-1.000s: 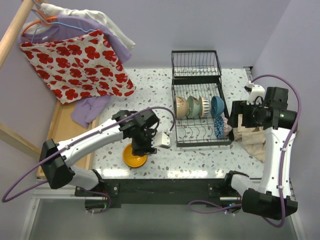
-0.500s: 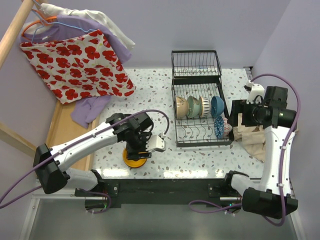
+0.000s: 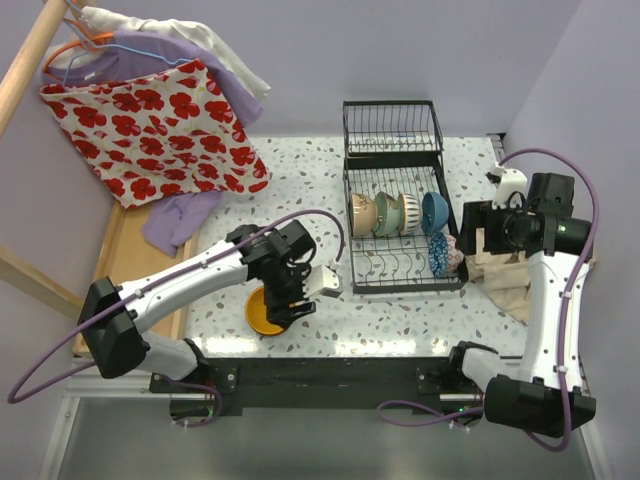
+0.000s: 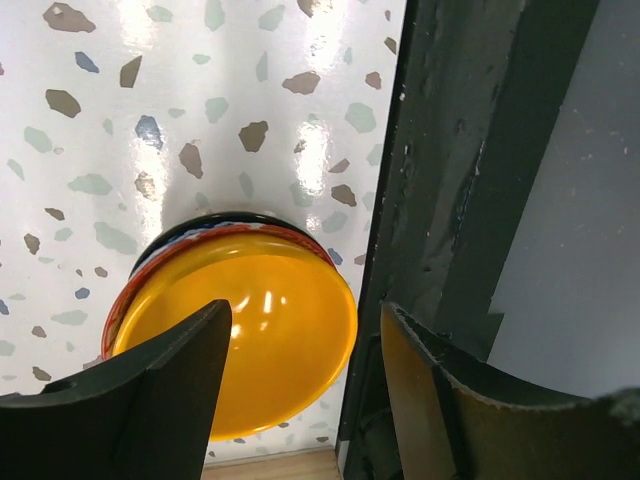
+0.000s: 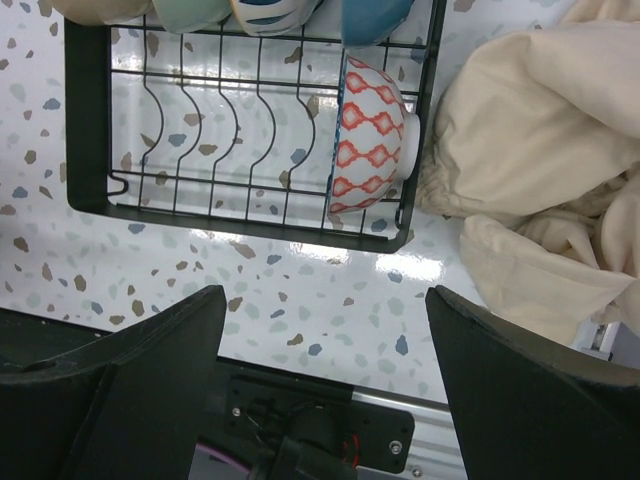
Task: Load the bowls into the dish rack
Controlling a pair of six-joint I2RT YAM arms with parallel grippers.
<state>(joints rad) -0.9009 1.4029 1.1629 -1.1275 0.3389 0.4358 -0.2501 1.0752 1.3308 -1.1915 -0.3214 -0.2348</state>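
While the left gripper hangs spread over the round orange-yellow ceramic bowl, the right gripper gapes wide.

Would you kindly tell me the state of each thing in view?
Orange bowl, upright on table, unheld.
Left gripper, open, over it.
Right gripper, open, empty.
Rack, partly filled.
Racked bowls, five, on edge.
Cloth, crumpled.

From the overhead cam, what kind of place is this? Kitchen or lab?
Probably a lab mock-up of a home corner, not a real kitchen: a speckled table, a black wire dish rack holding bowls, and clothes hanging against bare lilac walls.
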